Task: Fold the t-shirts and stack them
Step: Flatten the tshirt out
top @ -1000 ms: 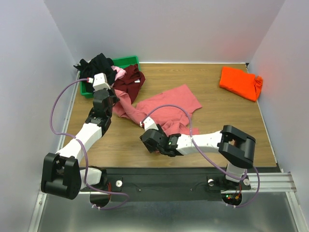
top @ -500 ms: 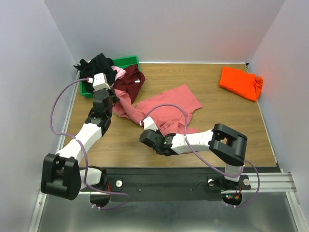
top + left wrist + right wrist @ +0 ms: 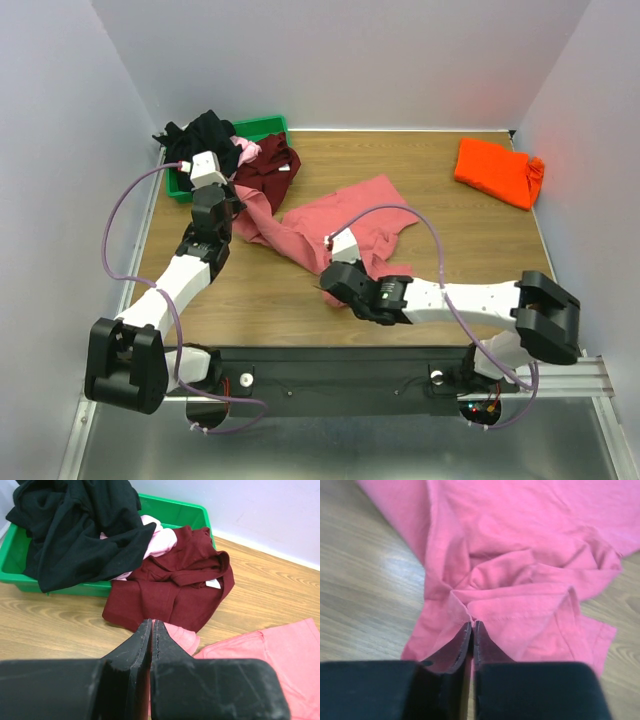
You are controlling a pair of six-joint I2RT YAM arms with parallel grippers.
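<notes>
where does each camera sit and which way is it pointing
top external: above and behind the bases, looking down on the brown wooden table; left arm and right arm show.
left wrist: faces the green plastic bin and dark maroon t-shirt; left gripper shut in front.
right wrist: close over the salmon-pink cotton t-shirt; right gripper pinching a fold.
shared: all three show that salmon-pink shirt.
</notes>
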